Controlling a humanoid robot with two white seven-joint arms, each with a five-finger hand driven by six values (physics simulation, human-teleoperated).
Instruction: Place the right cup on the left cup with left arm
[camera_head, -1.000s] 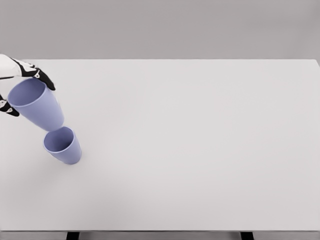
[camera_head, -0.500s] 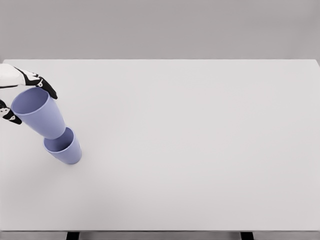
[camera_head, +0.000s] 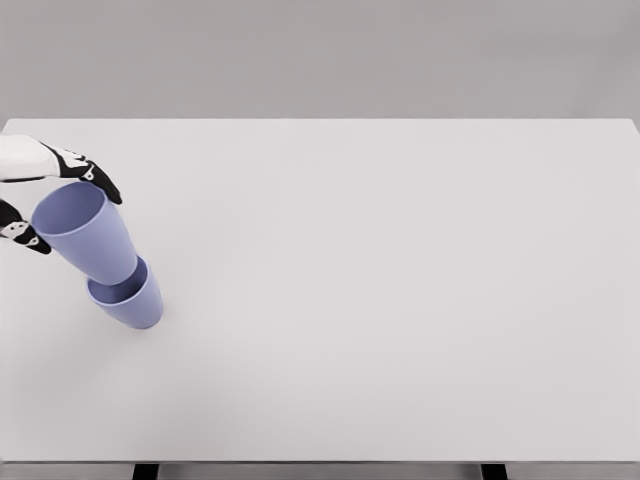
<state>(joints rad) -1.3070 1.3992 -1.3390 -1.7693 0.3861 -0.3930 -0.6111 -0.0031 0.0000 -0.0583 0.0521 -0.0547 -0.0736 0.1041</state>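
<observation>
Two lavender cups are at the table's left side. The lower cup (camera_head: 135, 303) stands on the white table (camera_head: 380, 280). The upper cup (camera_head: 88, 235) tilts to the left, and its base sits inside the lower cup's mouth. My left hand (camera_head: 62, 198) comes in from the left edge. Its black-tipped fingers (camera_head: 100, 181) lie on the far side of the upper cup's rim and the thumb (camera_head: 26, 236) on the near side, so the hand is shut on that cup. The right arm is out of view.
Only the two cups rest on the white table. Dark table legs (camera_head: 492, 470) show at the bottom edge.
My left hand has lowered the held cup down and slightly right. Its base went from just above the standing cup's rim to inside its mouth.
</observation>
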